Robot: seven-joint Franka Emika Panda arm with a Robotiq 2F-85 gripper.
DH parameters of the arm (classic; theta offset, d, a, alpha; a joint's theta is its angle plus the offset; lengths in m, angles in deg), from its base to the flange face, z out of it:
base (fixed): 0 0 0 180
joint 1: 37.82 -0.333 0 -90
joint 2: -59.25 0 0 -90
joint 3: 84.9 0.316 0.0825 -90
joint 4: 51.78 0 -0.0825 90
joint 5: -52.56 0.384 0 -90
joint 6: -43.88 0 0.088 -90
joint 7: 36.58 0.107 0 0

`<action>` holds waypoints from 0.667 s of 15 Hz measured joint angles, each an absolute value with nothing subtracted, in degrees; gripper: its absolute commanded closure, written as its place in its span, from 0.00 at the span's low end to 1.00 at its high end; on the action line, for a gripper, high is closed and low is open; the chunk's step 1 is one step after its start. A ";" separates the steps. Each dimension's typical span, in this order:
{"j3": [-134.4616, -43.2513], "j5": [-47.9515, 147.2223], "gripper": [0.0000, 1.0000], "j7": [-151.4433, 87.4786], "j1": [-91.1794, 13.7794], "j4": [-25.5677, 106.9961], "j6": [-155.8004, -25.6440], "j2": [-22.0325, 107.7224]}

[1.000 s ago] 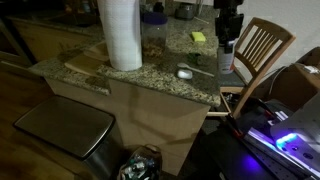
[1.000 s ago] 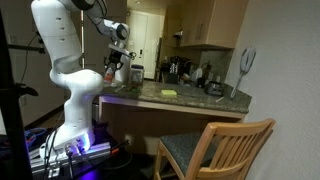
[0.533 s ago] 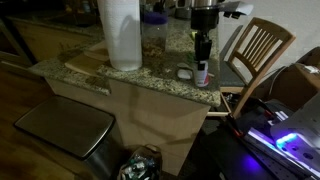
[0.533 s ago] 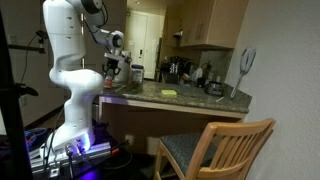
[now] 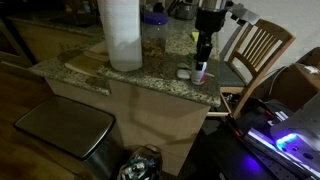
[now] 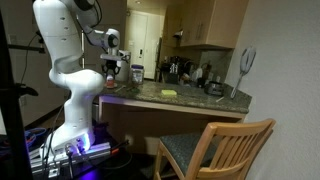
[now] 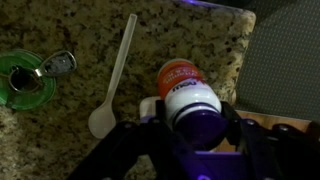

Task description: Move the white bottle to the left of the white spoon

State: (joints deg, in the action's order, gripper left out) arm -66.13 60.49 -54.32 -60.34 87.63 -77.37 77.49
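My gripper (image 7: 190, 128) is shut on the white bottle (image 7: 183, 88), which has a reddish-orange label; its cap faces the wrist camera. In an exterior view the gripper (image 5: 203, 60) holds the bottle (image 5: 200, 74) upright, low over the granite counter (image 5: 150, 75) near its front edge. The white spoon (image 7: 113, 82) lies flat on the counter just beside the bottle, handle toward the counter's edge by the chair; in an exterior view its bowl (image 5: 185, 72) shows next to the bottle. In the other view the gripper (image 6: 112, 72) hangs over the counter's end, and the bottle shows small in its grip.
A big white paper towel roll (image 5: 120, 35) stands at the counter's far side. A green round lid with a metal piece (image 7: 27, 80) lies beyond the spoon. A yellow sponge (image 6: 170, 94) lies mid-counter. A wooden chair (image 5: 255, 48) stands close to the counter's edge.
The gripper has carried the bottle from the counter's edge by the chair over toward the spoon and lowered it close to the counter beside the spoon's bowl.
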 measured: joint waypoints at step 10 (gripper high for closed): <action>-66.22 65.09 0.71 -46.60 -61.39 89.43 -77.57 79.31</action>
State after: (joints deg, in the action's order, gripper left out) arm -66.22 65.09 -46.60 -61.39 89.43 -77.57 79.31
